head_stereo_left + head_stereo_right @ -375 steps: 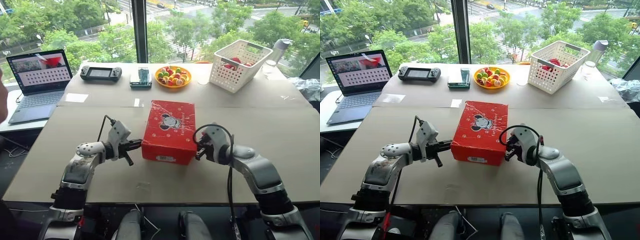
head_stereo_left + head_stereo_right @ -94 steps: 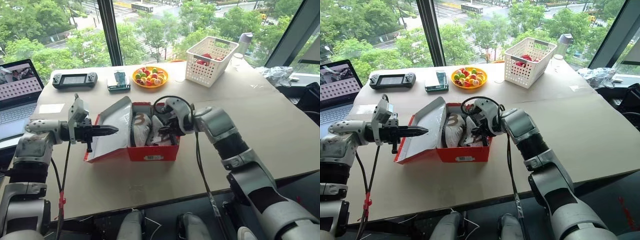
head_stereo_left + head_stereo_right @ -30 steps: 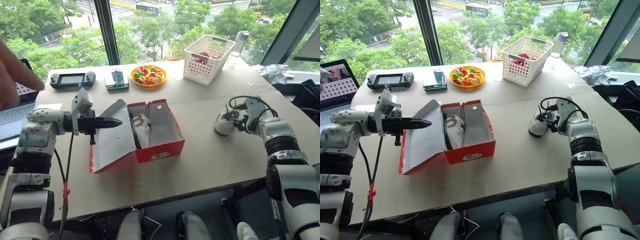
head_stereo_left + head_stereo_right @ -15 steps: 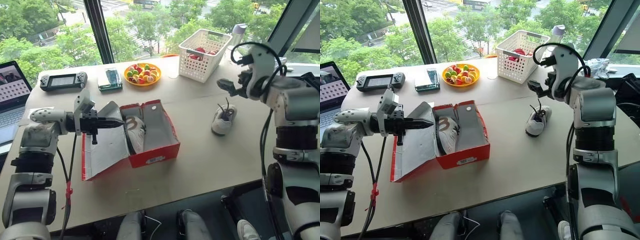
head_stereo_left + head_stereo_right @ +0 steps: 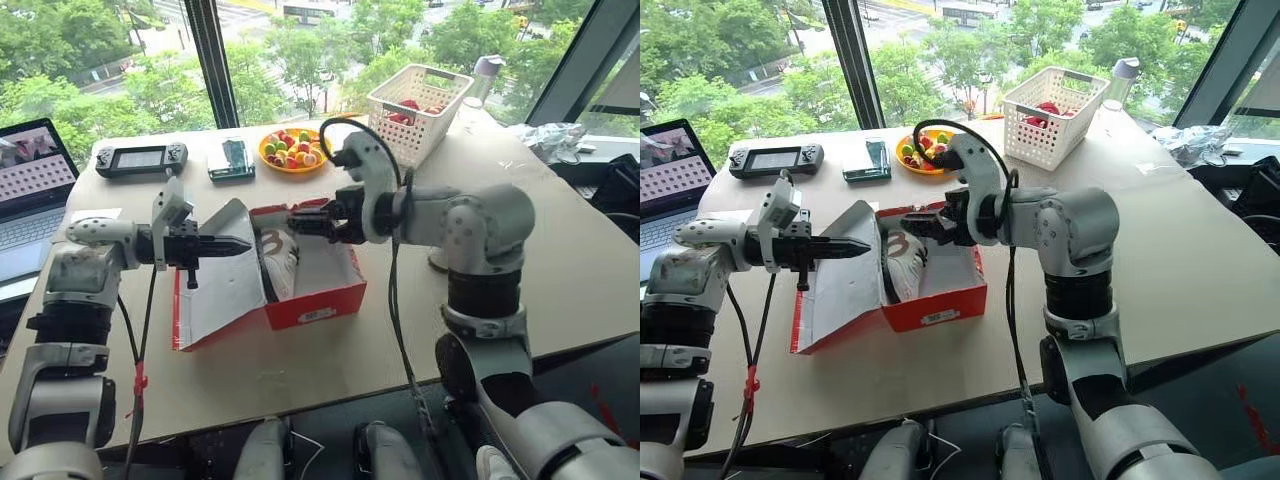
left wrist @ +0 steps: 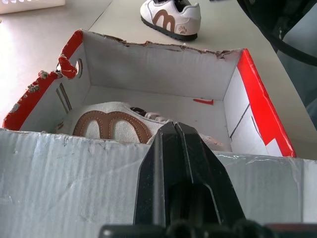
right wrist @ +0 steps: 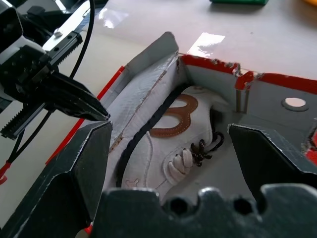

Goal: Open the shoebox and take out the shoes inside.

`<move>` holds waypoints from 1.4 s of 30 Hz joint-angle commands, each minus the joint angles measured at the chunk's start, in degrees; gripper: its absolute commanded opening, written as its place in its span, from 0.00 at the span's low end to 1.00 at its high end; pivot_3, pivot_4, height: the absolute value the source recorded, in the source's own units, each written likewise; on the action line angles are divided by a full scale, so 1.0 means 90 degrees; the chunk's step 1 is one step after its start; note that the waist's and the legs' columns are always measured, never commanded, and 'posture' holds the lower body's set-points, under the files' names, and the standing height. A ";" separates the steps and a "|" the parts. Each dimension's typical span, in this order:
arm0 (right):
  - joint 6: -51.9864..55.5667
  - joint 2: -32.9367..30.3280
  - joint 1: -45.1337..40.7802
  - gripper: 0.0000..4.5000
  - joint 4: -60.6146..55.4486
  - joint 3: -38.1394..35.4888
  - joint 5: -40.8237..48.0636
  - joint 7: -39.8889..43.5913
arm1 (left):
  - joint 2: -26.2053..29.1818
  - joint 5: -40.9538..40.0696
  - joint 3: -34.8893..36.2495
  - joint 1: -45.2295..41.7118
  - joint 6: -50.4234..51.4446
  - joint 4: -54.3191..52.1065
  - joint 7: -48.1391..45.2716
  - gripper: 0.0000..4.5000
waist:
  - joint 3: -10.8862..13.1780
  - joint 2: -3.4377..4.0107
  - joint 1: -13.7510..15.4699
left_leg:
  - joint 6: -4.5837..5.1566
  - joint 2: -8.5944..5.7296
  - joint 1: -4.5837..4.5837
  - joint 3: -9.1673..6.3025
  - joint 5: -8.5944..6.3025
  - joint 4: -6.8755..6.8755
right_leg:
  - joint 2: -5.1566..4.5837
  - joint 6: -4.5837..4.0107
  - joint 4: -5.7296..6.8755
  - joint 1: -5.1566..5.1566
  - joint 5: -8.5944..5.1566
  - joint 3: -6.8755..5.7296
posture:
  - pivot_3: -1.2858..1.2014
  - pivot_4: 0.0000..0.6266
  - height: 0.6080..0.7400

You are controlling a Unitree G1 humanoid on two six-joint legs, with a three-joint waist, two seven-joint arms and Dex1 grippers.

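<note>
moved: right gripper (image 5: pixel 912 226) swung left from the shoe on the table (image 6: pixel 171 17) to over the shoebox (image 5: pixel 318 296)
jaws: right released; left gripper (image 5: pixel 238 244) clenched, empty, at the lid
step: fetching shoe 2 (image 7: pixel 171 144)
next: descend, grasp it

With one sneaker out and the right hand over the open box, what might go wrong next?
The remaining white sneaker with the brown logo lies on its side against the red cardboard shoebox's wall, so the open right hand may catch cardboard. The shut left hand merely presses the pale lid, which might swing back.
</note>
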 commanded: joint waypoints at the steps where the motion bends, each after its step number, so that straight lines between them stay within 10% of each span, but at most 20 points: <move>1: -0.0078 0.0009 0.0089 0.99 0.0103 0.0413 0.0112 0.0069 | -0.0006 -0.0117 0.0111 -0.0188 -0.0069 -0.0056 0.0005 0.00 | -0.0001 -0.0001 0.0000 | 0.0000 0.0000 0.0001 0.0001 0.0000 0.0001 | -0.0003 0.0002 -0.0004 0.0001 0.0003 0.0004 | 0.52 0.24 1.00; 33: -0.2163 0.0478 0.0493 0.99 0.2235 0.2234 -0.0804 0.0062 | 0.0105 -0.0142 0.0165 0.0074 -0.0068 -0.0307 0.0153 0.00 | -0.0008 -0.0013 -0.0091 | 0.0000 0.0009 0.0018 -0.0002 0.0000 0.0002 | 0.0023 -0.0003 0.0013 -0.0001 0.0013 0.0011 | 0.52 0.24 1.00; 42: -0.2419 0.0405 0.0481 0.42 0.2380 0.2047 -0.0920 -0.0061 | 0.0116 -0.0122 0.0146 0.0033 -0.0084 -0.0266 0.0130 0.00 | -0.0009 -0.0014 -0.0067 | -0.0001 0.0014 0.0039 0.0001 -0.0001 -0.0008 | 0.0018 -0.0009 0.0005 0.0000 0.0017 0.0009 | 0.52 0.24 1.00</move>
